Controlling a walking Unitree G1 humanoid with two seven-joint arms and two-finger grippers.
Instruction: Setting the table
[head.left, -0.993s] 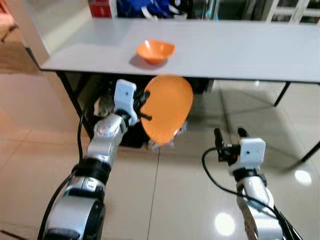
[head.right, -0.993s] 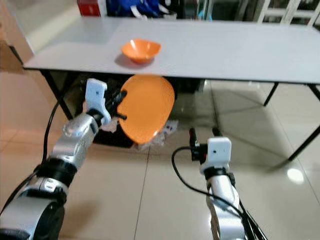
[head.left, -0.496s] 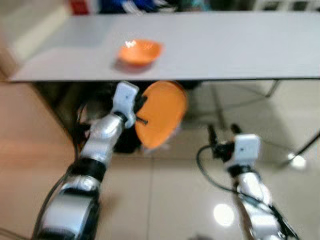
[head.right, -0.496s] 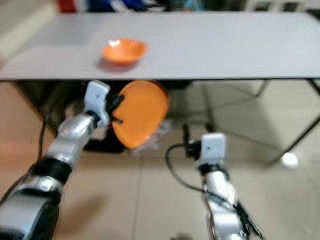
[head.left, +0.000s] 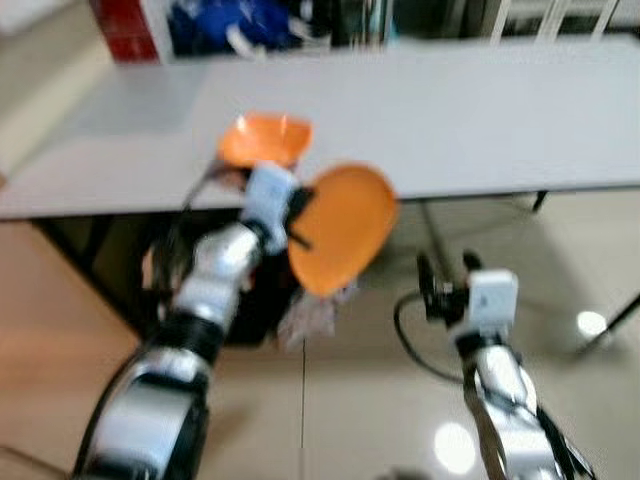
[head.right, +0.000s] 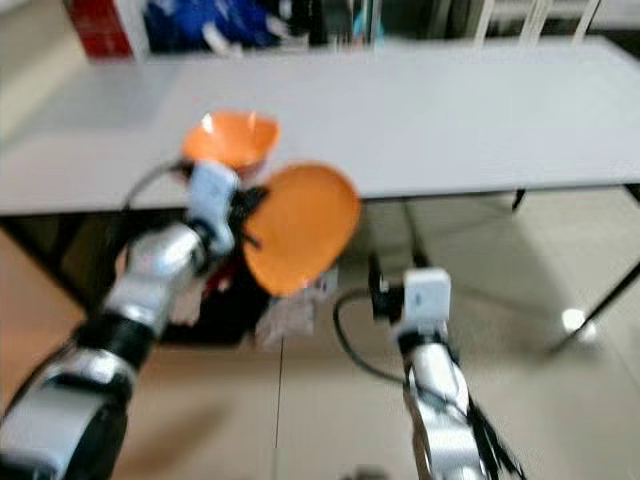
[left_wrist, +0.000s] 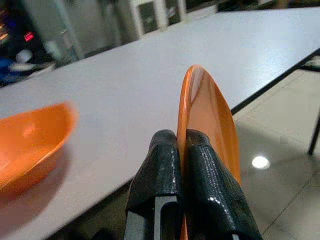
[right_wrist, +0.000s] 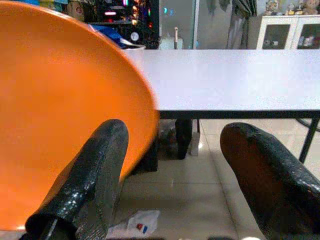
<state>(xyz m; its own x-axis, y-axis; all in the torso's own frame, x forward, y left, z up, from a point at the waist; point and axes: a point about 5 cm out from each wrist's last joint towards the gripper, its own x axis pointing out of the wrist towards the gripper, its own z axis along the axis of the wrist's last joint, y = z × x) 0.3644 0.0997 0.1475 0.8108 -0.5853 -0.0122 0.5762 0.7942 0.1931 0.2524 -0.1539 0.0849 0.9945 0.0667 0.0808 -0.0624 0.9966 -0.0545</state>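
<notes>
Left tool (left_wrist: 180, 150): fingers pressed together on the rim of the orange plate (head.left: 345, 228), pinching it at the edge. Plate is held on edge, nearly vertical, face toward the robot's right. An edge grip suits a thin flat dish; there is nothing else to clamp. It hangs at the near edge of the grey worktop (head.left: 480, 110), upper rim well above the surface, lower part about level with it, over the tiled floor (head.left: 330, 400). Not yet over the worktop.

Orange bowl (head.left: 264, 140) already sits on the worktop at about 11 o'clock from the plate, just beyond the left tool. Judged: plate is meant for a place beside the bowl, to its 3 o'clock, where the surface is bare.

Right tool (head.left: 444, 272): fingers spread, holding nothing, about level with the worktop at about 4 o'clock from the plate, short of the worktop edge. In its wrist view the plate's face looms just ahead, not between the fingers.

Head views blurred; robot probably in motion.

Next, as I judge it: lift the plate above the edge, carry it forward, tip it flat before release. Risks: rim striking the worktop edge, or the plate slipping in so narrow a pinch.

Far side of worktop at 12 o'clock: red box (head.left: 125, 28), blue clutter (head.left: 225, 25), indistinct.
</notes>
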